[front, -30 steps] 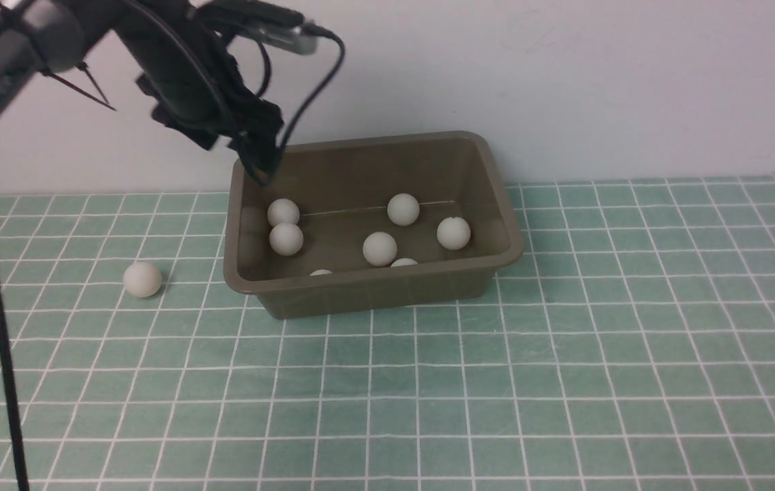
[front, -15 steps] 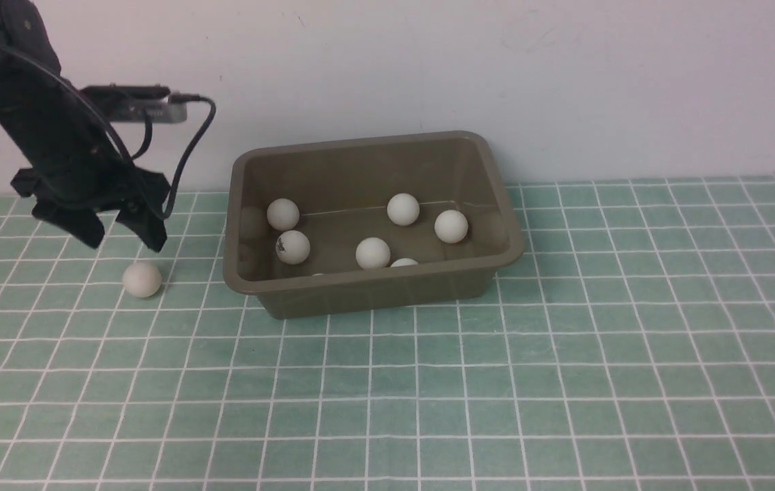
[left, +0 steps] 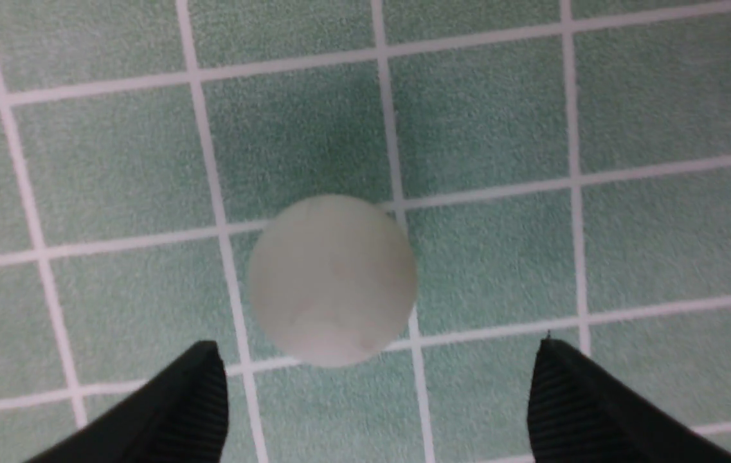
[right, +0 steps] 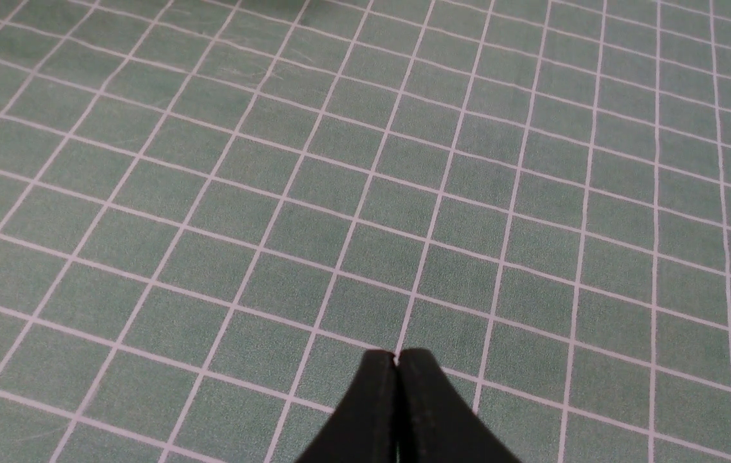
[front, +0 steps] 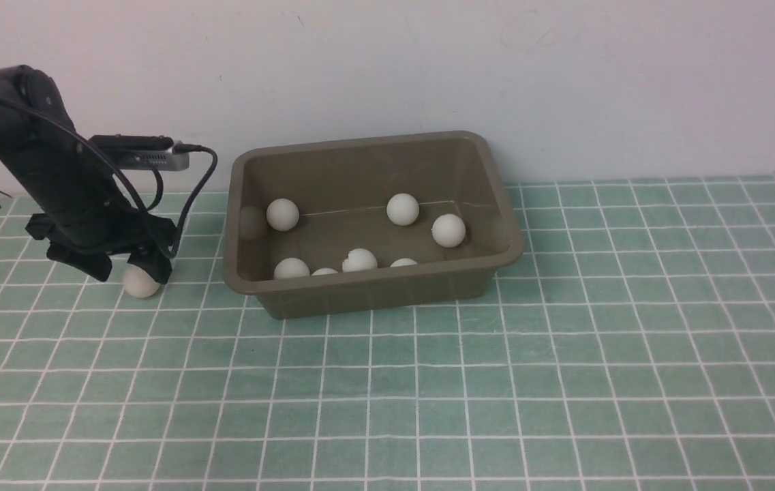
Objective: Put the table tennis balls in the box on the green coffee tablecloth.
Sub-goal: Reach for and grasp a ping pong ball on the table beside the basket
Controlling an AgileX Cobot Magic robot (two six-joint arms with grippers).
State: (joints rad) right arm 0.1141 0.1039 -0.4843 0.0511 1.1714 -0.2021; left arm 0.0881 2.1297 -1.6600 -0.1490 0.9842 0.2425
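- Ball (left: 333, 280), the last one outside, lies on the cloth (front: 564, 354) left of the box (front: 496, 225); seven more sit inside.
- Left gripper (front: 129, 269) hangs over it, fingers (left: 179, 399) spread wide, the ball between them but not touched.
- Judged best: go down until the pads flank the ball's widest part, centre it, then close gently so it cannot squirt away.
- Right gripper (right: 396, 370) is pressed together over bare cloth, not seen from the front.
- The box stands close on the right; lift clear of its rim before releasing.
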